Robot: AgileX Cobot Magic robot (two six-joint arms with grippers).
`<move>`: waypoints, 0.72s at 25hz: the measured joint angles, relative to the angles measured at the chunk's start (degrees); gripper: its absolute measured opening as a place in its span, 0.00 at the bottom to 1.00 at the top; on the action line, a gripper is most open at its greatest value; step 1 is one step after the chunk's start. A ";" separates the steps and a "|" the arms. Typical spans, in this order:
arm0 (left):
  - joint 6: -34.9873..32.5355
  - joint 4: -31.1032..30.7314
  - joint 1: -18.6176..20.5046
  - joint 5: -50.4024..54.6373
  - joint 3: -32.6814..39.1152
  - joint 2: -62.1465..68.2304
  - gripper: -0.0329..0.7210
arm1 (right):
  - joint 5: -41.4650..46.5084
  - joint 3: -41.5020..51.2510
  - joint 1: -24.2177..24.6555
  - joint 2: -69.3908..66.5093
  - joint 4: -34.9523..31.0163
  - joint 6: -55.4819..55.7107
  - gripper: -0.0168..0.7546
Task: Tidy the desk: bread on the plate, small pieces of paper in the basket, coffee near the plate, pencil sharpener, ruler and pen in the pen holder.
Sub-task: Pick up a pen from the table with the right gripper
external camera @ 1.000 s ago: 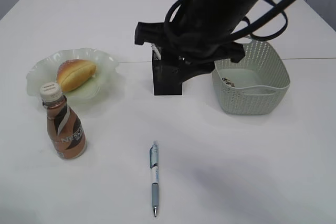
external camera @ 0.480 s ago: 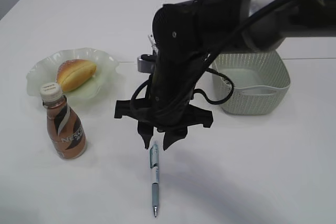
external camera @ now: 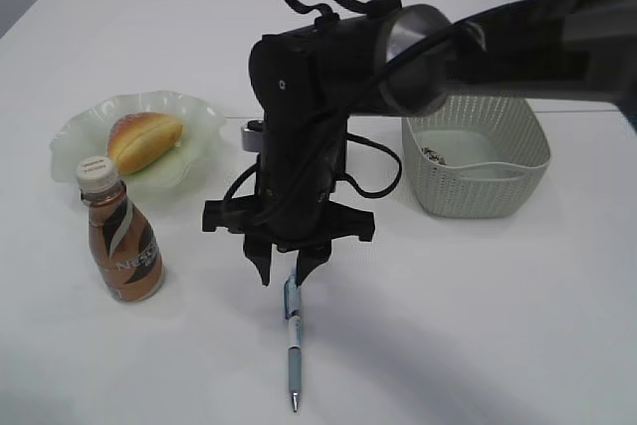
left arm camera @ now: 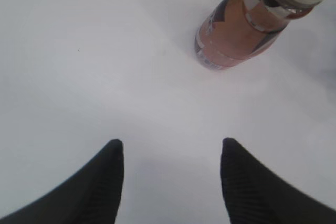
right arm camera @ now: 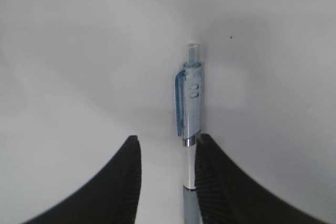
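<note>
One camera looks down at a slant from the near edge of the counter [external camera: 498, 345] and sees most of it. The left wrist camera looks down from close up at the coffee [left arm camera: 247, 22]. The right wrist camera looks down from very close at the pen [right arm camera: 190, 129]. The first camera sees both too.

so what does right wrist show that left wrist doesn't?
Only right wrist: the pen lying between the right tool's open fingers, close to one finger, not yet clamped. Only left wrist: the coffee standing ahead of the open, empty left tool. Both: the bare white desk.
</note>
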State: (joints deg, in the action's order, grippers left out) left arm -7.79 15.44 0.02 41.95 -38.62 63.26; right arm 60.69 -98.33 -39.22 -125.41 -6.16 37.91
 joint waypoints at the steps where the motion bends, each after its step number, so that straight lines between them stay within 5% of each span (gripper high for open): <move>1: 0.00 0.00 0.00 0.03 0.00 0.00 0.62 | 0.51 -0.53 0.00 -0.73 0.13 0.00 0.36; 18: 0.00 0.10 0.00 0.03 0.00 0.00 0.62 | 2.13 -0.97 0.00 -5.27 0.86 -3.57 0.36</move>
State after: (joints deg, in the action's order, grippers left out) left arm -7.79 15.53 0.02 41.98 -38.62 63.26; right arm 62.82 -99.31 -39.22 -130.68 -5.31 34.34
